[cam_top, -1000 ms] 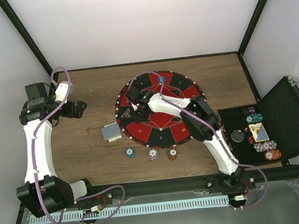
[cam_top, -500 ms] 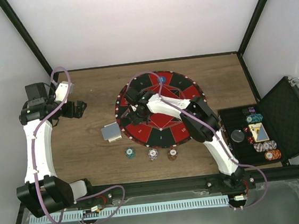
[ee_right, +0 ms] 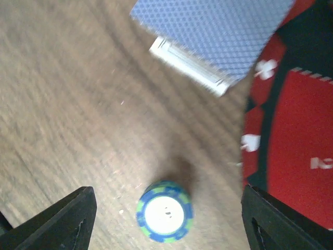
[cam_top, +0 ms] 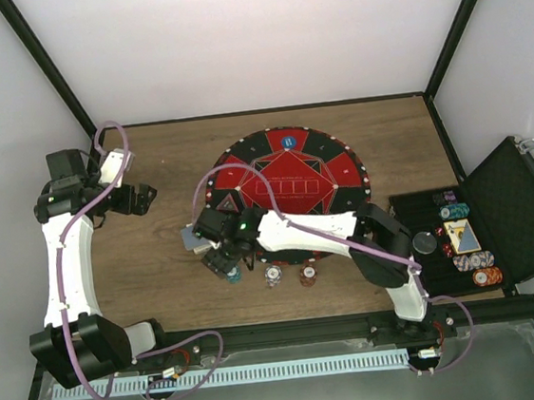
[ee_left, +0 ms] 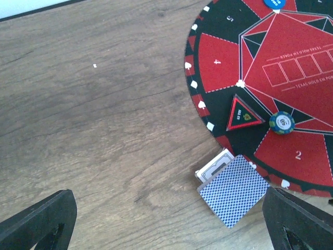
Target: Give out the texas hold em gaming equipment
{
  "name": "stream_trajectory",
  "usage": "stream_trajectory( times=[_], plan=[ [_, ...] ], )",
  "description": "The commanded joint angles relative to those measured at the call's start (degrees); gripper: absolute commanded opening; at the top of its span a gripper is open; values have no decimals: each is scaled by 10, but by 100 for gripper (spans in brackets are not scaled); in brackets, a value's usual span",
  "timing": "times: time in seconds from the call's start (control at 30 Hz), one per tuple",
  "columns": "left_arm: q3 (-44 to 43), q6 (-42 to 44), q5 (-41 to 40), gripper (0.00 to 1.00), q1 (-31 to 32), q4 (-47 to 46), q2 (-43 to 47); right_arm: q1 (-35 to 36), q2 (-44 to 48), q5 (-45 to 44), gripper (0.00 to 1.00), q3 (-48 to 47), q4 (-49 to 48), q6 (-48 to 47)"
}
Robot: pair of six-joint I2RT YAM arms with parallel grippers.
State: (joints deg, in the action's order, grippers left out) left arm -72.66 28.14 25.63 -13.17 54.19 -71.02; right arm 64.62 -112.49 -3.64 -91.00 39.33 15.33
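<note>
A teal poker chip stack (ee_right: 165, 211) stands on the wood, centred between my right gripper's (ee_right: 171, 225) open fingers and below them, untouched. From above, that gripper (cam_top: 223, 259) hovers at the teal chips (cam_top: 234, 274), with white chips (cam_top: 273, 276) and maroon chips (cam_top: 307, 275) in a row to their right. The playing cards (ee_left: 234, 190) lie face down at the mat's left rim. One teal chip (ee_left: 281, 122) rests on the mat and a blue button disc (cam_top: 289, 141) sits at its far edge. My left gripper (cam_top: 140, 196) hangs open and empty far left.
The round red-and-black mat (cam_top: 289, 183) fills the table's middle. An open black case (cam_top: 511, 203) at the right holds more chips (cam_top: 472, 261) and a card pack. My right arm stretches across the mat's near side.
My right gripper opened and swung from over the mat's left part down to the teal chips off the mat's near-left edge. The left arm barely moved.
</note>
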Motion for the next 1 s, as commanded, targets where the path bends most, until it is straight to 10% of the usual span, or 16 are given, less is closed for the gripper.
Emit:
stream_trajectory(
  times=[0.0,0.97],
  plan=[
    [-7,26,-5,100,-4,21,3,18,-29,14,77,15,-2,19],
    [-21,20,-1,100,-4,14,13,29,-53,-3,40,28,-7,23]
  ],
)
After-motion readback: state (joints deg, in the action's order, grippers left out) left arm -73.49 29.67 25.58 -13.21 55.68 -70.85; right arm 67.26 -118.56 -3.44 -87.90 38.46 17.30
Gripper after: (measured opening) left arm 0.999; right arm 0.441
